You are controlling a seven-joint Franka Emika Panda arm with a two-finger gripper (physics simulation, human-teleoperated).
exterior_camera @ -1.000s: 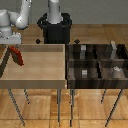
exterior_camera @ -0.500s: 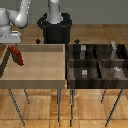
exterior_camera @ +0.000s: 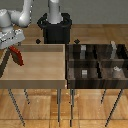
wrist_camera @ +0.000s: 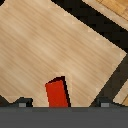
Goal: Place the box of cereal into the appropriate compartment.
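The box of cereal [exterior_camera: 18, 56] is a small flat red box with darker edges. It rests tilted under my gripper [exterior_camera: 14, 48], in the light wooden bin [exterior_camera: 35, 75] near its edge at the exterior view's left. The gripper is open above the box. In the wrist view the box [wrist_camera: 56, 93] stands below the open fingers, on the bin's wooden floor [wrist_camera: 55, 45].
A dark bin with several compartments [exterior_camera: 98, 64] stands at the exterior view's right, with small grey-white blocks [exterior_camera: 84, 73] in some of them. The robot's black base [exterior_camera: 55, 27] stands behind the bins. Both bins rest on thin metal legs.
The gripper has turned and tilted, while the red box has stayed still in the wooden bin; no clear change in grip.
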